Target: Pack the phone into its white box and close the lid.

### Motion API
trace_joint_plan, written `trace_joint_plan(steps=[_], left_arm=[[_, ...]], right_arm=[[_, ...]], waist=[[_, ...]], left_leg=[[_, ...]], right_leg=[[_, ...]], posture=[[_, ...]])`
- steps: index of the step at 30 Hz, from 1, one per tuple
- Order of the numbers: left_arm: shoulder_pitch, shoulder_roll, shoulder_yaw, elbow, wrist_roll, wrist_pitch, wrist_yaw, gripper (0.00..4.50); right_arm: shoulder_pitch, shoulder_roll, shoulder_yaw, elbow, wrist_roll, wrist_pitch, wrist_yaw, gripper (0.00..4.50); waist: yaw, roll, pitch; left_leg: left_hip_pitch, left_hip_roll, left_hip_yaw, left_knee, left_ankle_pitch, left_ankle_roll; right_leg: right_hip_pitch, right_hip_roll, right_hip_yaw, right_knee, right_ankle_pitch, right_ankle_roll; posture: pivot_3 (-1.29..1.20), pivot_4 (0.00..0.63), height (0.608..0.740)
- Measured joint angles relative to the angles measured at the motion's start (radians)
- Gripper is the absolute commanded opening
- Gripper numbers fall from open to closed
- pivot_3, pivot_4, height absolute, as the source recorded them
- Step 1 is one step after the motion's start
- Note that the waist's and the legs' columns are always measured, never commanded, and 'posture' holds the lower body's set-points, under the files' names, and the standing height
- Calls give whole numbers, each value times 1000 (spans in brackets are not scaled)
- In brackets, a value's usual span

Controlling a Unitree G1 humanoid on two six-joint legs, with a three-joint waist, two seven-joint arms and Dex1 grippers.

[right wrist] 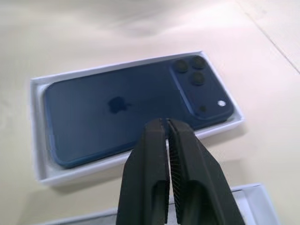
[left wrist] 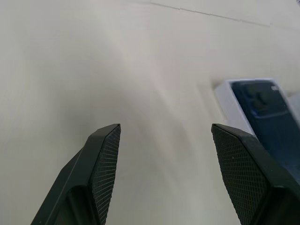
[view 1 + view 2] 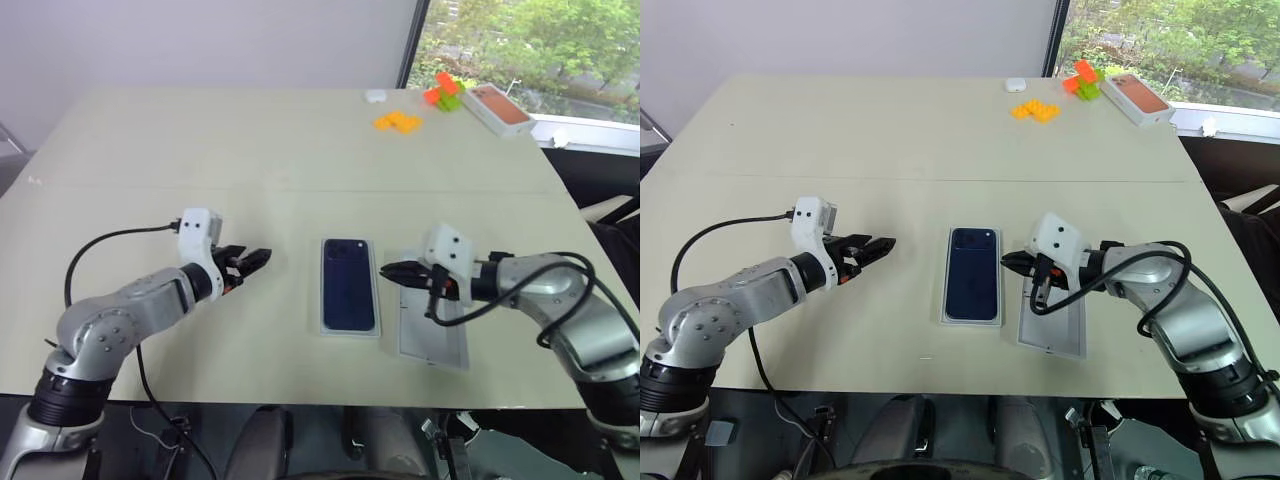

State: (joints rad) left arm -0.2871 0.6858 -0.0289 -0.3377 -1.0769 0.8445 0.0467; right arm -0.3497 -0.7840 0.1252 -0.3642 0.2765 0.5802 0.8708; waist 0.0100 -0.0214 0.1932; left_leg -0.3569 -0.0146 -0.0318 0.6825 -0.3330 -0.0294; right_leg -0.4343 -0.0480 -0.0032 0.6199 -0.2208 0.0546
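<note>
The dark navy phone lies back up inside the shallow white box at the middle of the table, camera cluster at its far end. Just right of the box lies the lid, plain white side up. My right gripper is shut on nothing and hangs over the lid's far end, its tip pointing at the box's right wall. My left gripper stands open and empty above bare table, a short way left of the box. Beyond its right finger, the box corner appears ahead.
At the far right of the table are orange blocks, red and green blocks, a white box with an orange-red phone picture and a small white object. The table's front edge runs just below the box and lid.
</note>
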Motion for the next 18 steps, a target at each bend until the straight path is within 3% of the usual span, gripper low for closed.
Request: trace_joint_plan(steps=[8,11,18], left_arm=[[-105,-115,-141,2,347,-114,-129,3285],[-123,-177,-154,19,409,-119,-166,3285],[-128,-222,-163,74,530,-117,-228,3285]], right_arm=[[-113,111,112,145,-158,-8,-132,69],[-127,138,127,196,-199,-19,-159,69],[-138,160,141,245,-247,-59,-161,69]], waist=[[3,0,0],[0,0,0],[-1,0,0]], left_leg=[[-1,0,0,0,0,0],[-1,0,1,0,-1,1],[-1,2,1,-1,-2,3]], right_leg=[[0,0,0,-1,2,3],[0,0,0,-2,2,4],[-1,1,0,-2,2,4]], posture=[[0,150,740],[0,150,740],[0,150,740]])
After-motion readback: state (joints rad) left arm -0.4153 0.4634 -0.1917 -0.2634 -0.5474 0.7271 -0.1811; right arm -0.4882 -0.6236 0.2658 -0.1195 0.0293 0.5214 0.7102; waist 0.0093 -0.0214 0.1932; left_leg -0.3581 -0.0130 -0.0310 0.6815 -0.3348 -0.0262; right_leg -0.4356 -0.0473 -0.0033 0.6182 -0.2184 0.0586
